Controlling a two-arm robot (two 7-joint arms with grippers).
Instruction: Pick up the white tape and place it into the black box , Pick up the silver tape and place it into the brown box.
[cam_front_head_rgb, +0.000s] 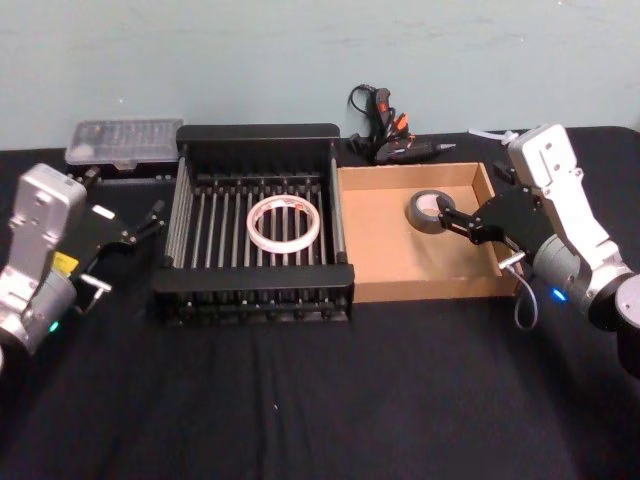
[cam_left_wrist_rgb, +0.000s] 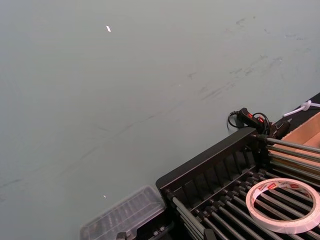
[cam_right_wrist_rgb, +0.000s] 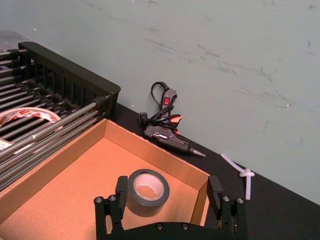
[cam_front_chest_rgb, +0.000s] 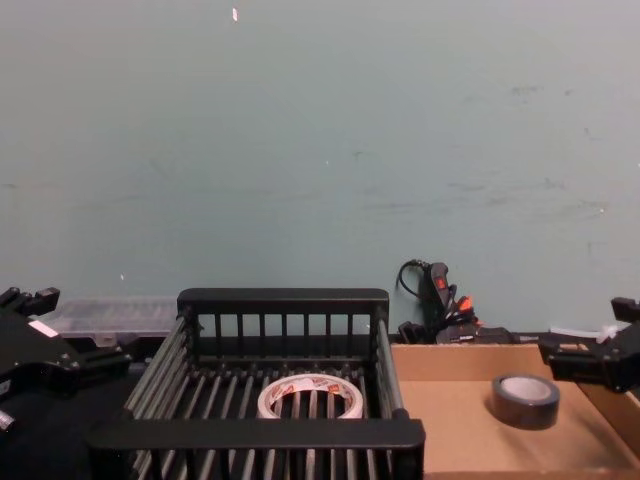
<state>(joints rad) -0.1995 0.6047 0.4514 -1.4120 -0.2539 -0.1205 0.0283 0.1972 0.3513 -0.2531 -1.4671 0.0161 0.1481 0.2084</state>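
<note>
White tape (cam_front_head_rgb: 284, 223): flat on the slatted floor of the black box (cam_front_head_rgb: 257, 132), its placement apparently done. Silver tape (cam_front_head_rgb: 430, 210): flat on the floor of the brown box (cam_front_head_rgb: 420, 287), toward the far right corner. Right pincer (cam_front_head_rgb: 448, 217): fingers apart, above and to the right of the silver tape and clear of it, which reads as drawn back after a release rather than a grip. Left pincer (cam_front_head_rgb: 147, 225): fingers apart, empty, just outside the black box's left wall over the table (cam_front_head_rgb: 300, 400). Glue gun (cam_front_head_rgb: 395, 140) behind the boxes, unused.
</note>
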